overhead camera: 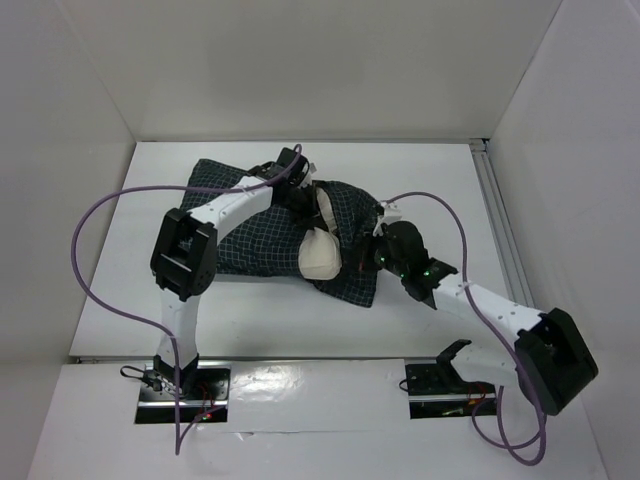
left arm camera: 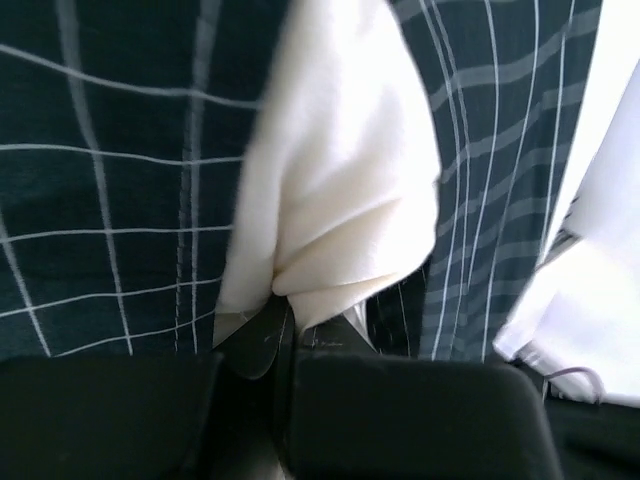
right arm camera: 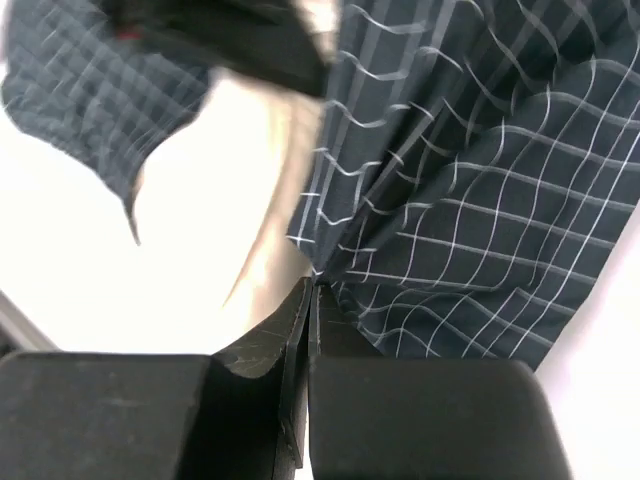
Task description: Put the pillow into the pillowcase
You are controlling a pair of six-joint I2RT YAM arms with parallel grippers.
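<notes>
The pillow (overhead camera: pixel 322 252) lies near the middle of the table (overhead camera: pixel 420 170), partly inside the pillowcase (overhead camera: pixel 240 235). A cream bulge shows at the opening, with checked cloth to its left, behind it and to its right. The pillowcase lies flat on its left part and is bunched on the right, where its edge folds round the pillow.

The left gripper (left arm camera: pixel 285 315) is clamped on a pinch of the pillow's cream cloth, and folds run out from its tips. The right gripper (right arm camera: pixel 312 298) is clamped on the pillowcase's edge, with checked cloth fanning out in creases from its tips.

The left arm (overhead camera: pixel 185 255) rises from its base and bends at the elbow over the pillowcase's left end. Its forearm reaches across the cloth to the far side, and the wrist turns back down toward the pillow. The right arm (overhead camera: pixel 500 315) lies low with its elbow out to the right, and its forearm runs leftward to the pillowcase's right edge.

The overhead view gives the layout but hides both sets of fingertips under the wrists. Only the left wrist view shows the grip on the pillow, with checked cloth on both sides of it. The right wrist view shows the pillow's cream side just left of the pinched edge. It also shows a dark blurred shape at the top that cannot be made out.
</notes>
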